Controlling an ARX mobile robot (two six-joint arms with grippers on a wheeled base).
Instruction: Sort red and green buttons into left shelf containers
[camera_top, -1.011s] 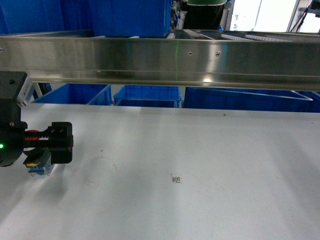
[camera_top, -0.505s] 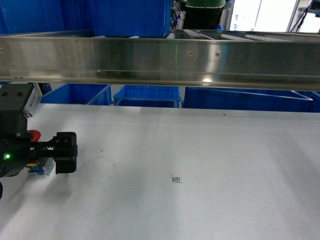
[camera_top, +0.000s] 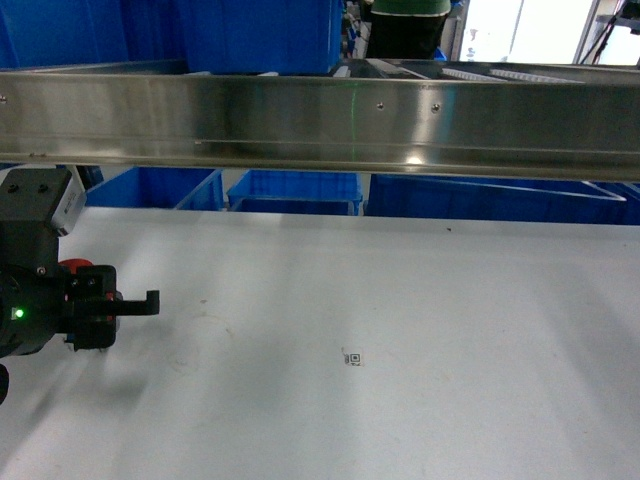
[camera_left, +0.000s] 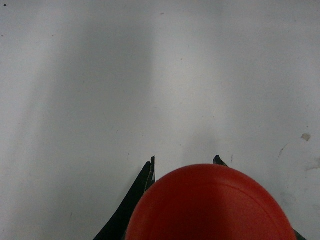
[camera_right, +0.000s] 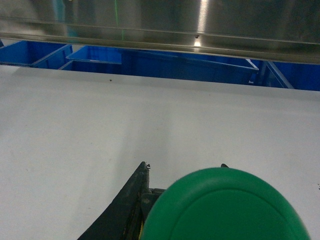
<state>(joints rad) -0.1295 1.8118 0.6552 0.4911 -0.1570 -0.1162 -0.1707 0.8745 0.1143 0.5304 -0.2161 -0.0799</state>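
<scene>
Over at the near left of the white surface, the left hand was clamped on a red button; right hand gripped a green button. I'd lift clear of the steel rail before reaching for the far blue crates.

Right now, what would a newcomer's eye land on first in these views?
The red button cap fills the bottom of the left wrist view, held between the left gripper's fingers above the bare white table. The green button cap fills the right wrist view likewise. In the head view, a steel shelf beam spans the top, with blue crates behind.
</scene>
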